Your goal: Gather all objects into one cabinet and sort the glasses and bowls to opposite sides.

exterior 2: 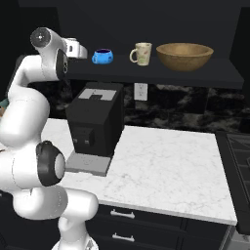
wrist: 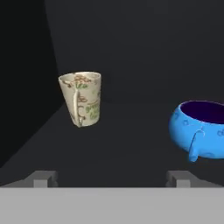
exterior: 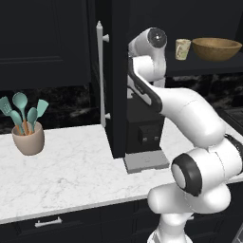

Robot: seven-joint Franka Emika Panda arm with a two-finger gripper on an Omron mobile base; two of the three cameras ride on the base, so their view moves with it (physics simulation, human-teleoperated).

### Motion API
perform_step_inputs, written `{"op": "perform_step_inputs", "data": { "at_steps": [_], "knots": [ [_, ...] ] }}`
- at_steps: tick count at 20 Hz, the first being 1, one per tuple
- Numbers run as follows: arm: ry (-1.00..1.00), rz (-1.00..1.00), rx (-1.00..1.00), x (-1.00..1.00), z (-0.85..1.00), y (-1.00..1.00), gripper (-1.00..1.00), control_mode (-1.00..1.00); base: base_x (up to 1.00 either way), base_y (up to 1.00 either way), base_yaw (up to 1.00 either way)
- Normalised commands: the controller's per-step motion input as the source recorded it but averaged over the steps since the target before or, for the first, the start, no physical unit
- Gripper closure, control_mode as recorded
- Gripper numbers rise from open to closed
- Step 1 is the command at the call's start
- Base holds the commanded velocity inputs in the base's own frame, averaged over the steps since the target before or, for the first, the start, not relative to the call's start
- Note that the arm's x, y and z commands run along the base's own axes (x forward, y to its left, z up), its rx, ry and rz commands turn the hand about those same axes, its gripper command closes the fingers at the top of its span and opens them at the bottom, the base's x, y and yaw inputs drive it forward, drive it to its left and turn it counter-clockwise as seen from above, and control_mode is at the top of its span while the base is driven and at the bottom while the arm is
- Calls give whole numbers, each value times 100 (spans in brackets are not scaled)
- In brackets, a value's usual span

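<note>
On the dark shelf [exterior 2: 146, 73] of the black cabinet stand a small blue mug [exterior 2: 102, 56], a cream speckled cup [exterior 2: 141, 53] and a wide wooden bowl [exterior 2: 184, 55], left to right. My gripper [exterior 2: 83, 51] hovers at the shelf's left end, just left of the blue mug. In the hand view my gripper [wrist: 111, 180] is open with nothing between its fingertips [wrist: 43, 179]. There another cream cup [wrist: 81, 98] stands ahead to the left and the blue mug [wrist: 199, 127] sits close on the right. The left base view shows the cup [exterior: 182, 48] and wooden bowl [exterior: 217, 48].
The cabinet door stands open edge-on, its silver bar handle [exterior: 100, 71] toward me. A black coffee machine [exterior 2: 93, 124] sits on the white marble counter [exterior 2: 166, 161] under the shelf. A tan pot of teal utensils [exterior: 28, 135] stands far left. A stove edge [exterior 2: 239, 161] is at the right.
</note>
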Motion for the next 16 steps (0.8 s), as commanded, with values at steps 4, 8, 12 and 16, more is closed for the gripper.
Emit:
{"op": "perform_step_inputs", "data": {
  "at_steps": [4,8,12,16],
  "knots": [
    [-4,-18,4,-93,0,-55,-100,-100,0,0,0],
    [0,-20,8,-68,2,-68,-100,-100,0,0,0],
    [1,-26,10,-39,8,-79,-100,-100,0,0,0],
    [2,-27,11,-8,12,-80,-100,-100,0,0,0]
  ]
}}
